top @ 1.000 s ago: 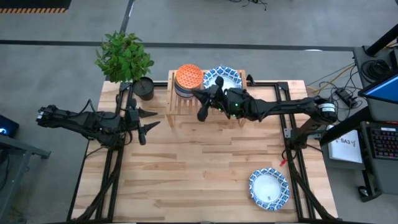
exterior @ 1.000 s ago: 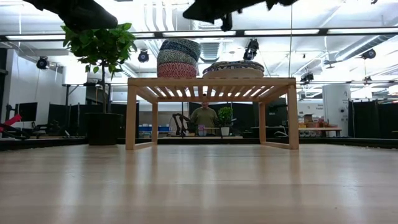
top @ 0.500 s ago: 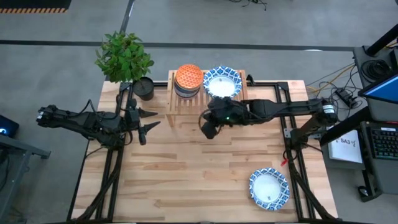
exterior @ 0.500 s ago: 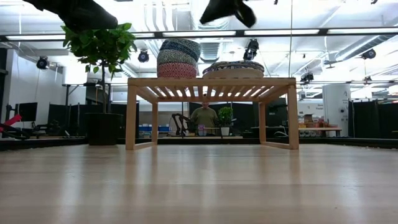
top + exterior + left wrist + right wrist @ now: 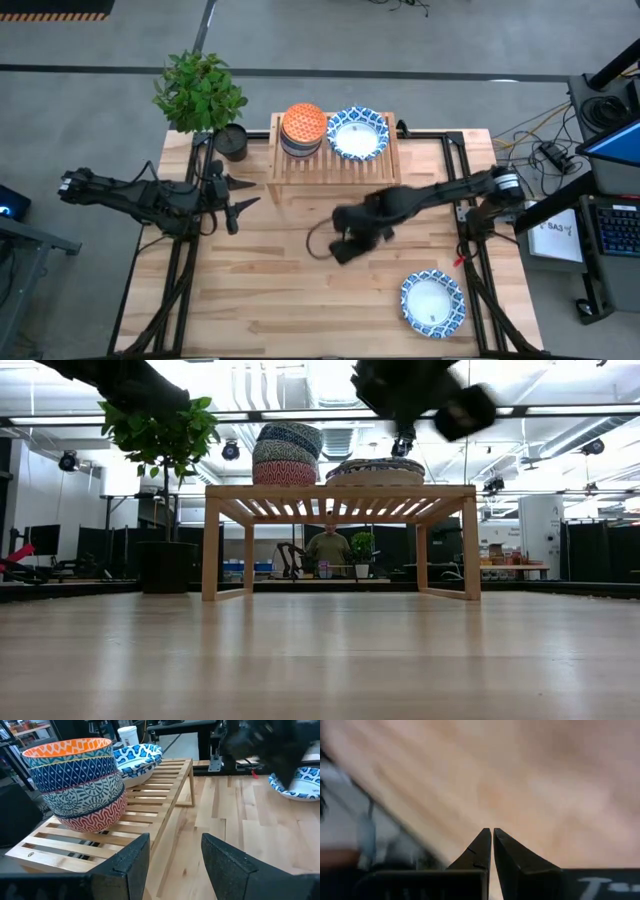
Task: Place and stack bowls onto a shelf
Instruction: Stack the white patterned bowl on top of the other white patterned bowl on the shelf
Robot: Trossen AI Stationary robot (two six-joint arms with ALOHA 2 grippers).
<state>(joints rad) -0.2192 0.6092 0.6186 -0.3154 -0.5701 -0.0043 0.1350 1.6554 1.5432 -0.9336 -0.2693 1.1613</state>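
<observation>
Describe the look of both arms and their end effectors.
Both arms are dark, slim and jointed. The left end effector has two flat, black, matte, textured fingers. The right end effector has black fingers tapering to points. A dark cable loops beside the right arm.

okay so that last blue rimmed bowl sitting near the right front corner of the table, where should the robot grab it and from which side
Probably the rim of the blue-rimmed bowl. It sits upright and open on the table, wide and shallow, so one finger inside and one outside the raised edge suits it. Come down from above on the side facing the table's middle, nearest the right pincer, which is shut and holds nothing.
</observation>
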